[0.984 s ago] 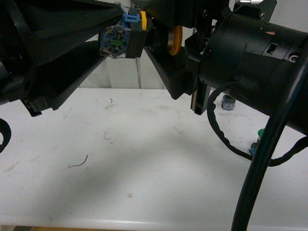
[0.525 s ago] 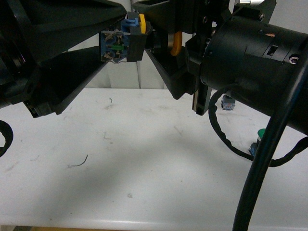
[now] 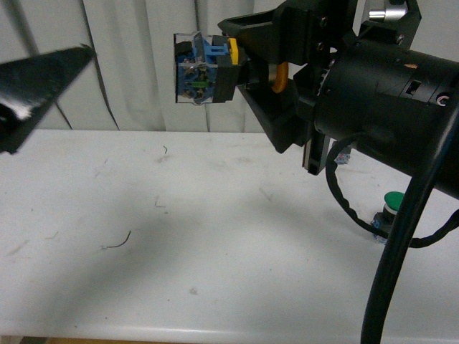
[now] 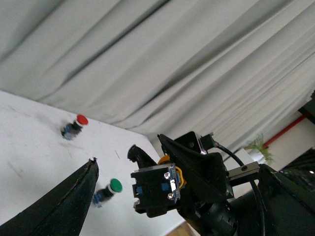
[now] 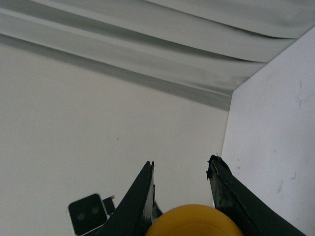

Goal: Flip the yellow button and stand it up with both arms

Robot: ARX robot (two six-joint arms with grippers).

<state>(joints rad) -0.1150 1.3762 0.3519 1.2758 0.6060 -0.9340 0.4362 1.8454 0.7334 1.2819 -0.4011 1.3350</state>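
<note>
The yellow button (image 3: 203,70) hangs high above the white table (image 3: 215,236), lying sideways, its black-and-blue contact block pointing left. My right gripper (image 3: 242,59) is shut on it at the orange cap end. From the right wrist the cap (image 5: 194,222) fills the gap between the two black fingers (image 5: 141,199). My left gripper is open and apart from the button; only one finger (image 3: 39,86) shows at the far left of the front view. In the left wrist view the button (image 4: 155,189) sits between the spread fingers (image 4: 64,206), touching neither.
A green-capped button (image 3: 391,203) stands on the table at the right, behind the right arm's black cable (image 3: 391,272). The left wrist view shows the green one (image 4: 109,189) and a red-capped button (image 4: 76,124). A grey curtain (image 3: 136,86) hangs behind the table.
My left gripper has let go of the contact block and pulled away to the left. The right gripper, still holding the button, has shifted slightly right.
</note>
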